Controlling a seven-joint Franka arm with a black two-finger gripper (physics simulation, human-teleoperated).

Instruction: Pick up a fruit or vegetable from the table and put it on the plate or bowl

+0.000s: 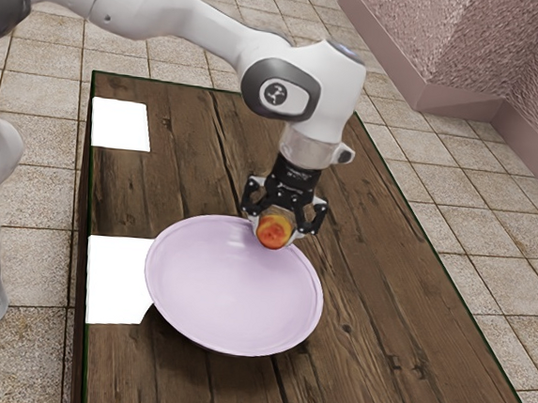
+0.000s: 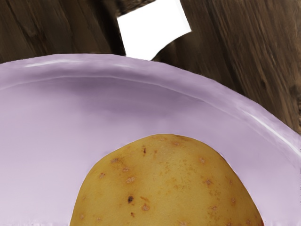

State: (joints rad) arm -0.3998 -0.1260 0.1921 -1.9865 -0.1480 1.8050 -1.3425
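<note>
A lilac plate [image 1: 204,300] lies on the dark wooden table, toward its near side. My black gripper [image 1: 277,230] hangs over the plate's far rim, shut on a small fruit [image 1: 273,231] that looks orange-red from the side. In the wrist view the fruit [image 2: 164,188] is a yellow-brown speckled round, close under the hand. Behind it spreads the plate's inner surface [image 2: 70,122], with the rim curving around. The fruit is just above the plate; whether it touches the plate I cannot tell.
Two white paper squares lie on the table: one at the far corner on the exterior view's left [image 1: 119,123], one partly under the plate's edge [image 1: 116,281] [image 2: 151,29]. The table's edge runs along the exterior view's left. Bare wood [image 1: 402,298] stretches on the exterior view's right.
</note>
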